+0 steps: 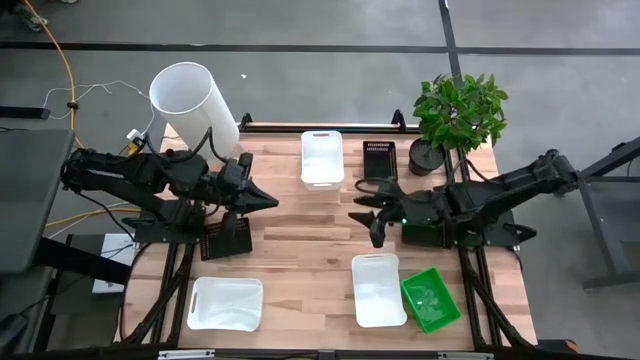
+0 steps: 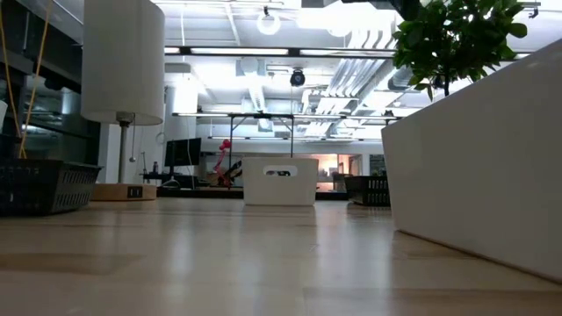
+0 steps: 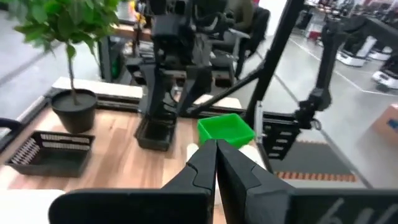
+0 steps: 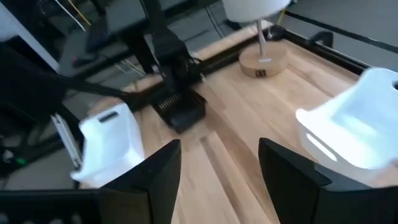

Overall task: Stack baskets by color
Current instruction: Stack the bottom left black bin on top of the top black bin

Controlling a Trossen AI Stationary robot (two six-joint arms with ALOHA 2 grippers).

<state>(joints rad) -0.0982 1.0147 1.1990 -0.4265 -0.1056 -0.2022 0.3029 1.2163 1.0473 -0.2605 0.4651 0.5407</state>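
Several baskets lie on the wooden table. One white basket (image 1: 322,158) and a black one (image 1: 379,159) sit at the far middle. A second black basket (image 1: 228,241) lies beneath my left arm. Another white basket (image 1: 225,303) is near left, and a third white one (image 1: 378,290) is near right, beside a green basket (image 1: 430,300). My left gripper (image 1: 272,202) hovers shut left of centre, its fingers (image 3: 216,163) together. My right gripper (image 1: 362,213) hovers open right of centre with nothing between its fingers (image 4: 163,180).
A tall white cylinder (image 1: 195,98) stands on its wooden base at the far left corner. A potted plant (image 1: 456,112) stands at the far right. Bare wood lies between the two grippers at the table's middle (image 1: 310,225).
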